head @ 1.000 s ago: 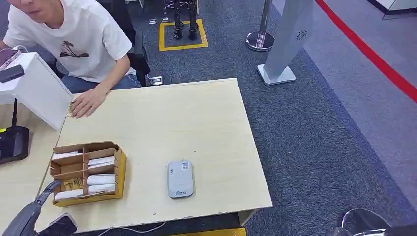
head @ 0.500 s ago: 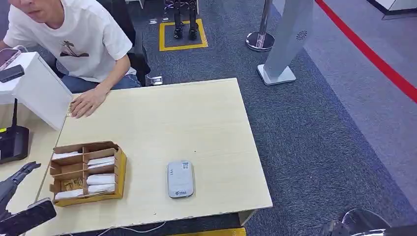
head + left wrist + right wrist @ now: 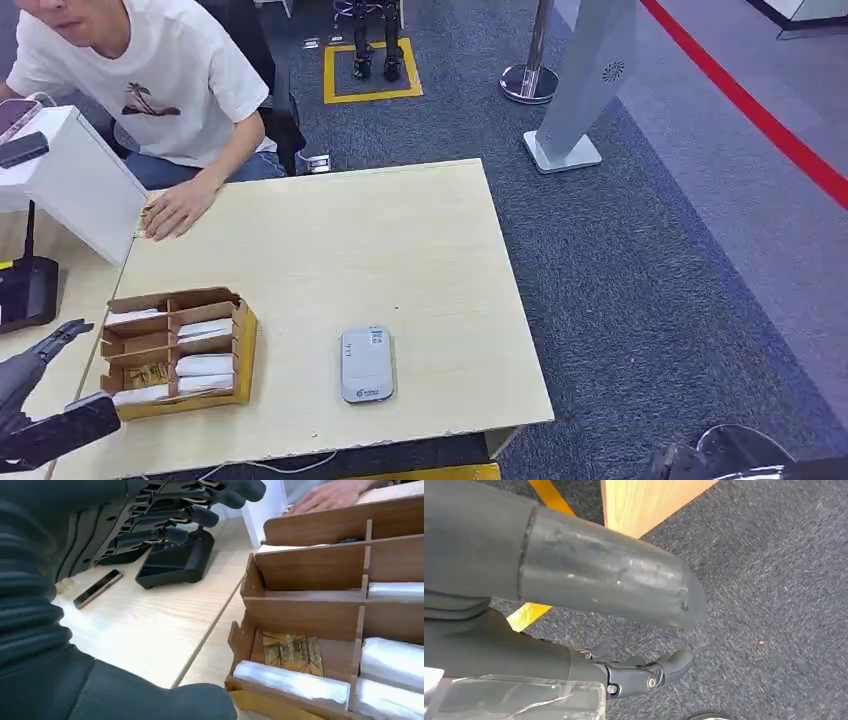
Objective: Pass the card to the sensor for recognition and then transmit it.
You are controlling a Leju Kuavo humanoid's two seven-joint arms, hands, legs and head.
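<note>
Left hand (image 3: 40, 400) low at 8 o'clock in the head view, fingers (image 3: 55, 340) stretched apart toward 1 o'clock, thumb (image 3: 70, 425) spread wide below them, nothing held. Same hand (image 3: 125, 580) in the left wrist view: dark fingers (image 3: 200, 515) extended and separated, thick thumb (image 3: 165, 702) well apart from them. Right hand (image 3: 624, 630) hanging low off toward 5 o'clock, thumb (image 3: 609, 575) straight, dark fingers (image 3: 659, 670) slightly bent, empty.

Your table (image 3: 400, 250): pale wood-grain laminate, smooth, matt. Divider box (image 3: 243, 345): brown cardboard, raw cut edges; packets (image 3: 390, 660) inside look like glossy white plastic wrap. Sensor (image 3: 366, 364): light grey plastic, slight sheen. Floor carpet (image 3: 650, 280): rough blue-grey pile. Your left hand (image 3: 165, 520): dark matt plastic, ribbed cover. Stanchion base (image 3: 528, 82): polished metal.
</note>
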